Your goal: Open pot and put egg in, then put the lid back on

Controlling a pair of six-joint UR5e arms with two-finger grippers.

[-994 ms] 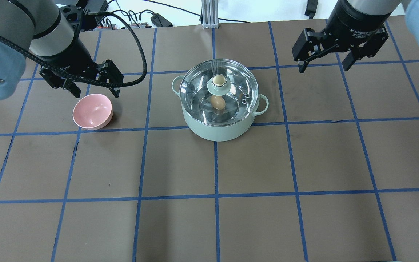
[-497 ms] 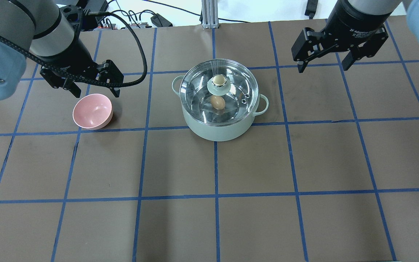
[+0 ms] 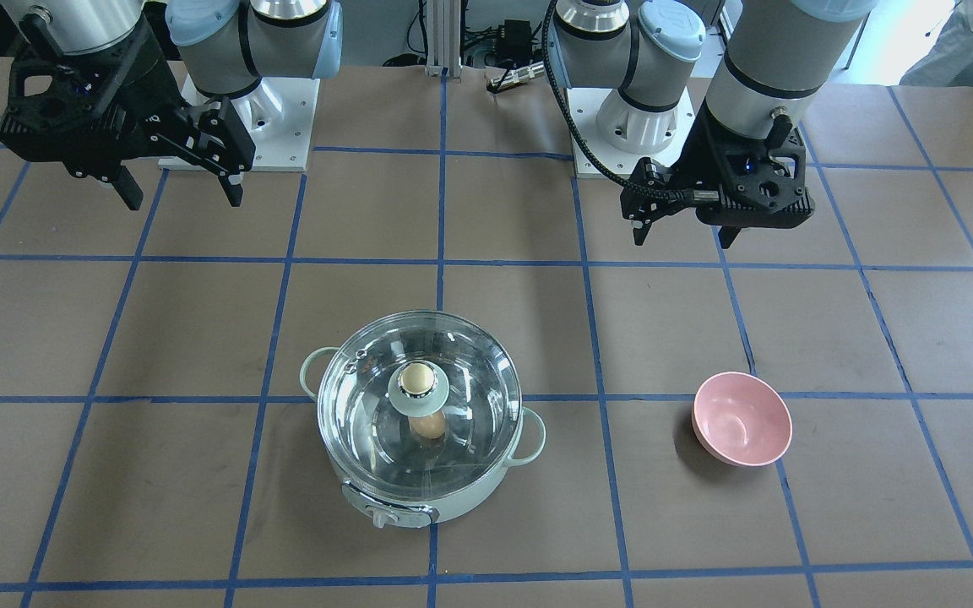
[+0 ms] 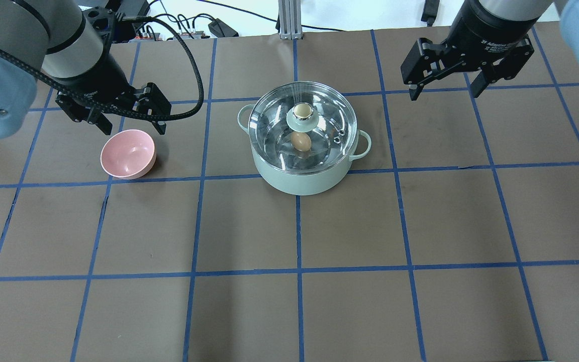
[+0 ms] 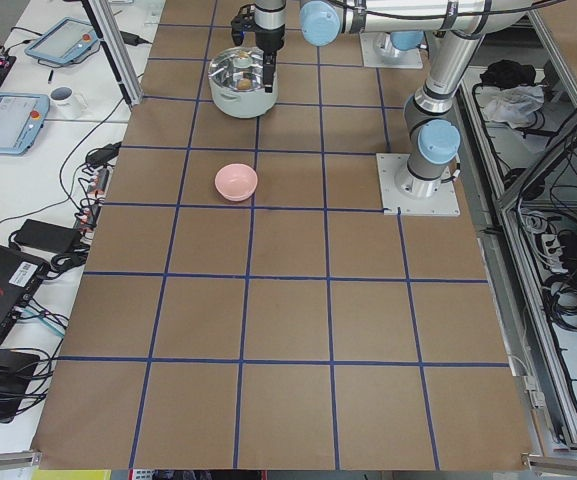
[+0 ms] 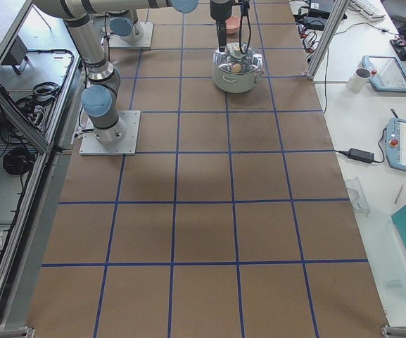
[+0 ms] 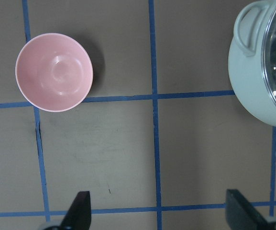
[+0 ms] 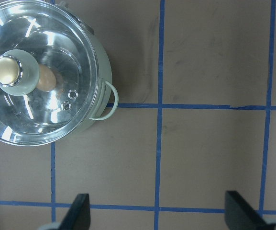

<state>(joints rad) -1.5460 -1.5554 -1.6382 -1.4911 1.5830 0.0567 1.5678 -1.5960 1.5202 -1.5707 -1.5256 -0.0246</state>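
The mint-green pot [image 4: 299, 176] stands mid-table with the glass lid [image 4: 329, 115] seated on it, golden knob [image 4: 301, 110] up. The tan egg [image 4: 301, 142] lies inside, seen through the glass; it also shows in the front view [image 3: 428, 426] and the right wrist view [image 8: 47, 79]. My left gripper [image 4: 131, 125] is open and empty, raised to the pot's left near the pink bowl. My right gripper [image 4: 445, 90] is open and empty, raised to the pot's upper right. The pot [image 3: 419, 498], lid [image 3: 470, 388] and both grippers, left [image 3: 682, 236] and right [image 3: 178, 194], show in the front view.
A pink bowl [image 4: 128, 153] sits empty left of the pot; it also shows in the left wrist view [image 7: 54, 72]. Blue tape lines grid the brown table [image 4: 319, 301]. Cables and an aluminium post [image 4: 288, 20] lie at the far edge.
My right gripper has barely moved. The left gripper, pot, lid and egg have not moved.
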